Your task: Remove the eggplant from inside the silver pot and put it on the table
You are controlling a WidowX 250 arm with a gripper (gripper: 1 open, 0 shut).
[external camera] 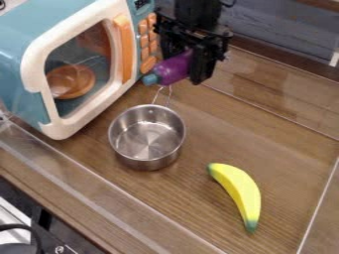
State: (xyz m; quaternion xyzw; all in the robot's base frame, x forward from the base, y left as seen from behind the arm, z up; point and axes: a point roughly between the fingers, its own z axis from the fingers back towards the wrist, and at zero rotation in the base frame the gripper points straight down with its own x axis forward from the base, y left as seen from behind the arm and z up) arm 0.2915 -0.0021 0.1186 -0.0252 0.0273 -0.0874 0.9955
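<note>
Hand (189, 67) with eggplant (169, 70) near microwave (66, 60)

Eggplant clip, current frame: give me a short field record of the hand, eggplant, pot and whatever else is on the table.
hand: shut on eggplant, pointing down, above the table
eggplant: purple, held in the air, out of the pot, not yet on the table
pot: silver, empty, upright on the table
banana: lying on the table, right of the pot, apart from it
toy microwave: left of the pot, something orange inside
table: wood
</note>
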